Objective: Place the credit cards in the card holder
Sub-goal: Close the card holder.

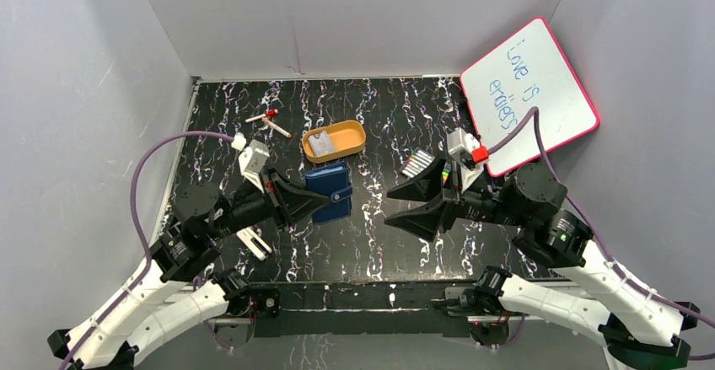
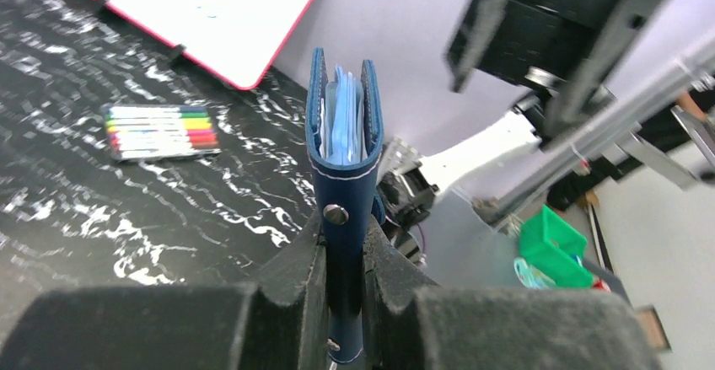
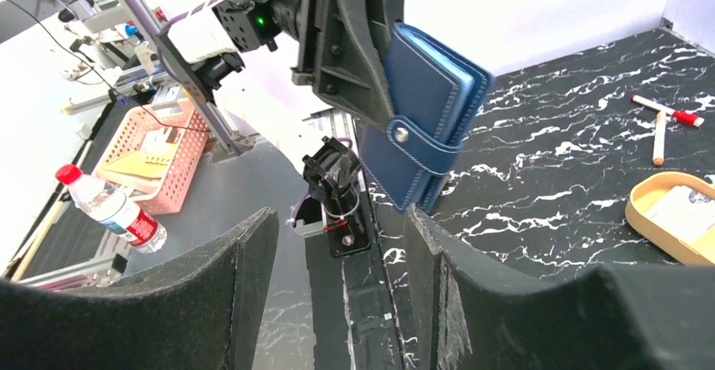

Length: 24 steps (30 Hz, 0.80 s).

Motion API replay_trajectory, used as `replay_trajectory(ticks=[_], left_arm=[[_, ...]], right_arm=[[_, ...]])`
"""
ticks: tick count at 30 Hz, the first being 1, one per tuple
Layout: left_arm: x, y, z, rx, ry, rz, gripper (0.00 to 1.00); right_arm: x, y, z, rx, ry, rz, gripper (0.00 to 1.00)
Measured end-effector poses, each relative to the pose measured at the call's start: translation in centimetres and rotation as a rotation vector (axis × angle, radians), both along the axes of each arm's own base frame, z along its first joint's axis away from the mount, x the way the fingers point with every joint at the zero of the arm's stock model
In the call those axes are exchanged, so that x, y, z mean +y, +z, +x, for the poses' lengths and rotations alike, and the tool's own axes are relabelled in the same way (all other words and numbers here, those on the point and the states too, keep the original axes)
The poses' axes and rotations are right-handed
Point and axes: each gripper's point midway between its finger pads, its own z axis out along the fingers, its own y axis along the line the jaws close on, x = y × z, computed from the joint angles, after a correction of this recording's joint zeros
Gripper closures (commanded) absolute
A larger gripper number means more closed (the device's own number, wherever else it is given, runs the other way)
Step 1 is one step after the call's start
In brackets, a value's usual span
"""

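Note:
My left gripper (image 1: 314, 201) is shut on the dark navy card holder (image 1: 330, 191) and holds it above the table, folded with its snap tab fastened. In the left wrist view the card holder (image 2: 344, 142) stands edge-on between my fingers, its light blue slots showing. In the right wrist view it (image 3: 426, 121) hangs from the left gripper. My right gripper (image 1: 403, 205) is open and empty, right of the holder with a gap between them. A pale credit card lies in the orange tray (image 1: 347, 131).
A striped pack of coloured markers (image 1: 419, 166) lies near the right arm, also in the left wrist view (image 2: 160, 131). A pink-rimmed whiteboard (image 1: 529, 92) leans at the back right. Two loose markers (image 1: 268, 120) lie at the back left. A white clip (image 1: 253, 243) lies near the left arm.

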Motion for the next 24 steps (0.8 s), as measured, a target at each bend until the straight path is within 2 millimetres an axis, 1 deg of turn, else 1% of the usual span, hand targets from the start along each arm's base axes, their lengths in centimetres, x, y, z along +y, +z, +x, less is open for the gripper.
replay_trajectory(ticks=[2,5,7,9,11,12,19,24], left_arm=[[-0.5,0.5,-1.0,-0.044,-0.069,-0.015,1.0],[-1.8,0.8,-2.5,-0.095,-0.202,-0.024,1.0],[-2.7,0.4,-2.9,-0.1,-0.27,-0.013,1.0],[-3.7,-0.4,-3.0,-0.087,-0.332,0.008,1.0],[-4.6,-1.4,-3.1,-0.062,-0.382,0.028,1.0],[-4.8,-1.6,-2.9,-0.059,-0.387,0.026,1.0],[-4.9,-0.9,-3.2,-0.102,-0.402,-0.038,1.0],[-4.6,-0.5,-3.1,-0.118,-0.379,-0.075,1.0]], right_arm=[[-0.1,-0.5,-0.1,-0.002,-0.001,-0.002,0.34],[0.3,-1.8,0.2,0.018,0.0,-0.021,0.33],[0.6,-2.5,0.3,0.033,0.003,-0.018,0.31],[0.9,-3.2,0.3,0.046,0.01,-0.019,0.28],[1.2,-3.6,0.3,0.061,0.017,-0.025,0.19],[1.1,-3.7,0.4,0.07,0.012,-0.028,0.17],[1.5,-3.4,0.5,0.067,0.021,-0.017,0.16],[2.2,-3.2,1.3,0.064,0.004,-0.01,0.17]])
